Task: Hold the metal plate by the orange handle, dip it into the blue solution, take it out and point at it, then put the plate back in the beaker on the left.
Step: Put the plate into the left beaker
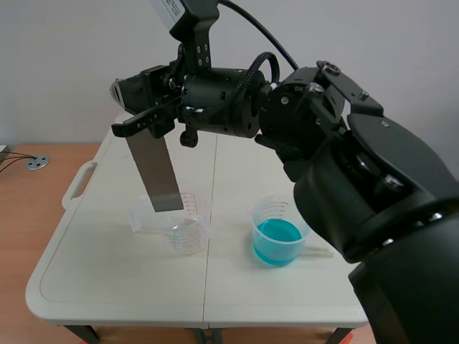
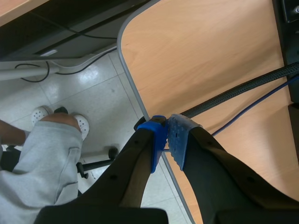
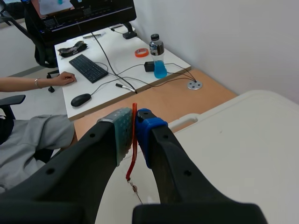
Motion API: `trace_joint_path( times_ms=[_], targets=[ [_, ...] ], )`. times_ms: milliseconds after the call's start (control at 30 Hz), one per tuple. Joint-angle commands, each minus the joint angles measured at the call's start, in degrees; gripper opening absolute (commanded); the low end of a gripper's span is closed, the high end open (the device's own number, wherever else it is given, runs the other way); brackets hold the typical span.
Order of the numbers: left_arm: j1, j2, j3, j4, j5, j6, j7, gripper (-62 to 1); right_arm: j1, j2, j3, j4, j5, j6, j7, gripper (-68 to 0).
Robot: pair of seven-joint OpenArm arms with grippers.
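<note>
Right gripper (image 1: pixel 138 125) (gripping plate (image 1: pixel 158 170)) above beaker (image 1: pixel 188 231)

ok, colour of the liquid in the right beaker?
Blue; the liquid shows best in the scene view.

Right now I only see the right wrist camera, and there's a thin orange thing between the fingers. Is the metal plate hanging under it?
Observer: Yes. The scene view shows the metal plate hanging, slightly tilted, from the right gripper.
Operator: Where's its bottom end?
Observer: At the rim of the clear beaker. I can't tell if it is inside.
Operator: Where's the blue stuff?
Observer: The beaker of blue solution stands apart, on the clear one's right.
Operator: And my other hand?
Observer: The left gripper is shut on nothing, over a wooden desk edge.
</note>
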Motion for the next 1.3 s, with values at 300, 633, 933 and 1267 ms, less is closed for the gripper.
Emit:
trace_joint_path(
  times_ms=[300, 633, 933, 1267],
  targets=[
    [0.5, 0.0, 0.0, 0.4, -0.1, -0.1, -0.4, -55.2, 0.8, -0.3, 0.0, -4.0, -0.2, 0.0, 1.6, -66.4],
    [0.5, 0.0, 0.0, 0.3, -0.1, -0.1, -0.4, -55.1, -0.2, -0.3, 0.0, -6.3, -0.2, -6.0, 1.9, -66.4],
    [0.5, 0.0, 0.0, 0.3, -0.1, -0.1, -0.4, -55.1, -2.9, -0.5, 0.0, -6.6, 0.2, -6.0, 2.8, -66.4],
    [0.5, 0.0, 0.0, 0.3, -0.1, -0.1, -0.4, -55.1, -3.2, -0.5, 0.0, -6.8, 0.1, -6.0, 0.7, -66.4]
  ],
)
